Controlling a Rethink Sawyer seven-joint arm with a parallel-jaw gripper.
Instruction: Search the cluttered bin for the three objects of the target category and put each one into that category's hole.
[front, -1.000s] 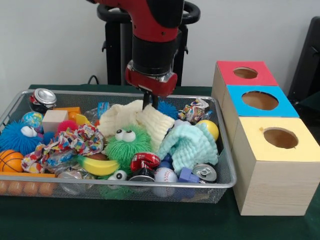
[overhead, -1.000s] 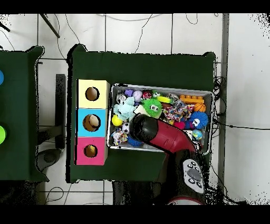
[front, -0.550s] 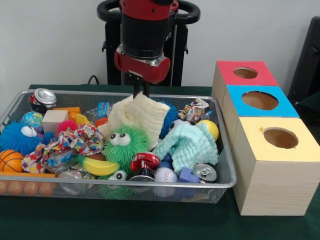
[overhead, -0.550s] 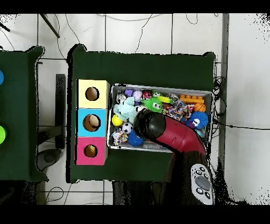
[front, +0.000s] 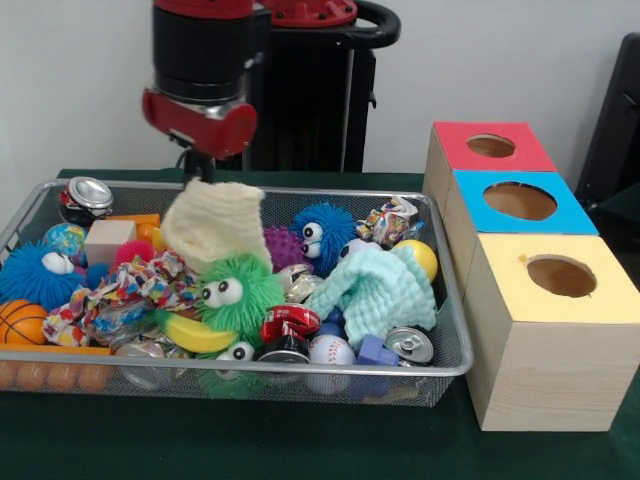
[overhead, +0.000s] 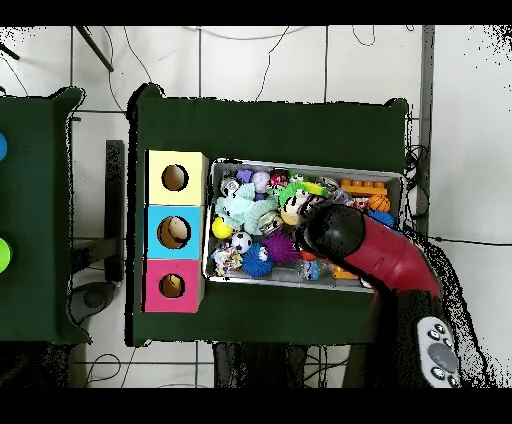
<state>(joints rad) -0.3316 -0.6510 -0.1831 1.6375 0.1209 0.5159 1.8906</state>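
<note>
White wall behind, green-covered worktop (front: 300, 450). Wire bin (front: 445, 350) sat at the worktop's 9 o'clock side in the front view, packed to the rim. Gripper (front: 198, 165) hung over the bin's 11 o'clock area, clenched on a cream knit cloth (front: 210, 225), which hung down into the clutter, its lower edge just behind the green fuzzy toy (front: 238, 295). Mint cloth (front: 375, 290) lay at the bin's 3 o'clock, touching the yellow ball (front: 420, 255). Blue fuzzy toy (front: 322, 232) was exposed at 12 o'clock. Red box (front: 485, 150), blue box (front: 520, 205) and yellow box (front: 560, 320) stood in a row just beside the bin's 3 o'clock edge, holes open on top, free space above them.
</note>
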